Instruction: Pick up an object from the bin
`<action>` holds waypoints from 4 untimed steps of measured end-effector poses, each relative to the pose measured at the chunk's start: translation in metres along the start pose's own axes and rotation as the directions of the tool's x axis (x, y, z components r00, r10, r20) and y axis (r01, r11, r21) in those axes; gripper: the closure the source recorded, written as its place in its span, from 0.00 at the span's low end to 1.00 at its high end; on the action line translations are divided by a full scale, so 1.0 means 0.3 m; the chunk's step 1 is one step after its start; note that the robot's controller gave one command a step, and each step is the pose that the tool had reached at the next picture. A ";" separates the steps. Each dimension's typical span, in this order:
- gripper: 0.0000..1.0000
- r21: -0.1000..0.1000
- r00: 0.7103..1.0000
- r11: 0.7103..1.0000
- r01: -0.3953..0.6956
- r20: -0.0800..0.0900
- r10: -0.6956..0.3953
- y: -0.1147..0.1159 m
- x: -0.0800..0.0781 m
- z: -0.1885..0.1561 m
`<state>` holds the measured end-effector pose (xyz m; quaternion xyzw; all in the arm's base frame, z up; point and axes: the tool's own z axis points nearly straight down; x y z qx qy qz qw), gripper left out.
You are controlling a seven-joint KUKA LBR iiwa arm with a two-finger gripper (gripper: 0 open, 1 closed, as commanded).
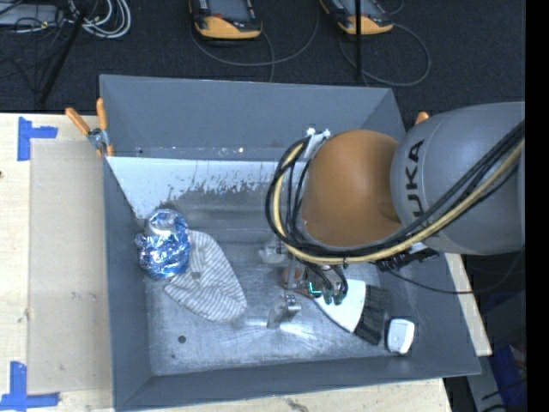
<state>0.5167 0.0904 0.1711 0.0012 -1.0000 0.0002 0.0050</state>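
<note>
Bin (240,118): wrapper (163,244) at left, cloth (207,279) touching its right side. Brush (358,311) at right. Gripper (286,309) sits between cloth and brush.

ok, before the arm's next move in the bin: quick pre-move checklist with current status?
1. Gripper position: low over the bin floor, between the striped cloth and the white-handled brush. ok
2. Thing directly under the gripper: cannot tell.
3. Load in the gripper: cannot tell; the orange cover and cables hide much of it.
4. Clearance to the brush: close on the view's right; contact cannot tell.
5. Cloth and crumpled blue-silver wrapper: view's left, apart from the gripper. ok
6. Clearance to the bin walls: ok.
</note>
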 end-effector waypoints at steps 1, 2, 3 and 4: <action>0.00 -0.001 1.000 1.000 -0.002 0.008 0.002 -0.001 -0.006 -0.013; 1.00 -0.003 0.999 0.999 -0.038 0.006 0.038 0.281 -0.169 0.305; 1.00 -0.003 0.999 0.999 -0.039 0.006 0.039 0.280 -0.169 0.305; 1.00 0.000 1.000 1.000 0.025 0.011 -0.025 0.246 -0.107 -0.129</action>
